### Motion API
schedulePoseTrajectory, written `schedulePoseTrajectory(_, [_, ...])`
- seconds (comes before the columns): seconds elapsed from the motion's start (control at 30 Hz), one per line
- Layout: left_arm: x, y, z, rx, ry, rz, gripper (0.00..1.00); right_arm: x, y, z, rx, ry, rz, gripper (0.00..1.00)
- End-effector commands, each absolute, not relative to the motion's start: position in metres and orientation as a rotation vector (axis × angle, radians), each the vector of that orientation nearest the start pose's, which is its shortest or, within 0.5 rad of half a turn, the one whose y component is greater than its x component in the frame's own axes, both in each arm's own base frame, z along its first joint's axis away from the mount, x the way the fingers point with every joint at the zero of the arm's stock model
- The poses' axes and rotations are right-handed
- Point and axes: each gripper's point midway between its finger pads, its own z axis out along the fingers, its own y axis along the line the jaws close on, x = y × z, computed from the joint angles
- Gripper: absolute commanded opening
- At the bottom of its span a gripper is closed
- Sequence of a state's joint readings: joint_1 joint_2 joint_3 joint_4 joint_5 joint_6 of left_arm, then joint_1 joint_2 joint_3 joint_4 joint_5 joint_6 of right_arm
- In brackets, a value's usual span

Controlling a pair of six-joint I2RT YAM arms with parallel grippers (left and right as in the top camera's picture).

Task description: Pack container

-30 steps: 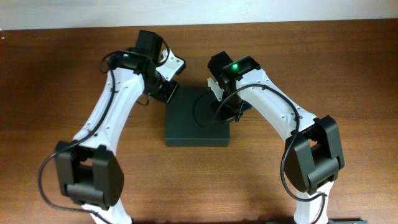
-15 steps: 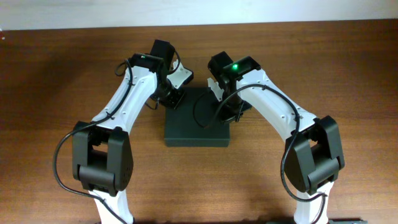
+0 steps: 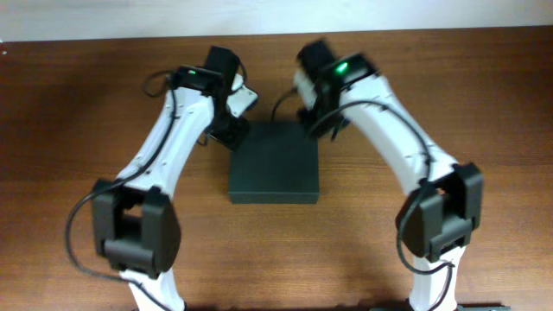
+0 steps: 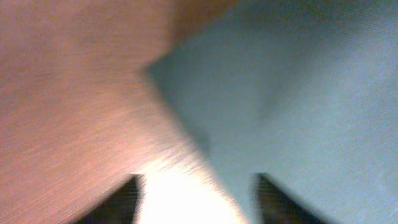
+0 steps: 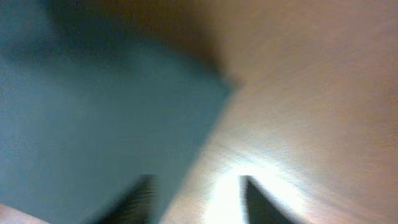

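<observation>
The container [image 3: 275,166], a dark green matte box, lies flat on the table with its lid down. My left gripper [image 3: 231,136] hangs at its far left corner and my right gripper [image 3: 314,127] at its far right corner. In the blurred left wrist view the left gripper [image 4: 199,200] is open, with the container [image 4: 305,93] corner ahead to the right and nothing between the dark fingertips [image 4: 121,202]. The right wrist view shows the right gripper [image 5: 199,200] open too, straddling the edge of the container [image 5: 93,118] and holding nothing.
Brown wooden table [image 3: 78,130] spreads around the box on all sides. Both white arms [image 3: 160,164] reach in from the near edge. A pale wall strip [image 3: 86,17] runs along the far side.
Both grippers have opened. The right gripper has pulled back off the lid to the far right corner. The left gripper has shifted slightly left at the far left corner.
</observation>
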State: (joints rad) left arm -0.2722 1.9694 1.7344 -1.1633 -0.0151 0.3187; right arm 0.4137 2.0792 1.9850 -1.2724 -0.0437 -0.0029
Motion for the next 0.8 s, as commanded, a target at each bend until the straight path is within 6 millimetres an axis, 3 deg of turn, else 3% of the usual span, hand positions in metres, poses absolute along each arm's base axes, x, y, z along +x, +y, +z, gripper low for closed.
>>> schedulePoseTrajectory(0.0, [0.408, -0.064, 0.181, 0.711, 2.734, 0.201, 0.99, 0.448, 0.135, 0.198, -0.425, 2.756, 0.049, 0.99])
schedulePoseTrajectory(0.2, [0.393, -0.024, 0.217, 0.504, 2.725, 0.200, 0.99, 0.451, 0.056, 0.231, -0.183, 2.772, 0.016, 0.99])
schedulePoseTrajectory(0.37, [0.373, -0.016, 0.263, 0.446, 2.614, 0.175, 0.99, 0.433, 0.013, 0.267, -0.051, 2.718, -0.009, 0.99])
schedulePoseTrajectory(0.57, [0.336, -0.017, 0.303, 0.430, 2.470, 0.167, 0.99, 0.398, 0.003, 0.330, -0.031, 2.564, -0.077, 0.99])
schedulePoseTrajectory(0.77, [0.295, -0.021, 0.306, 0.442, 2.313, 0.136, 0.99, 0.356, 0.012, 0.362, -0.068, 2.455, -0.116, 0.99])
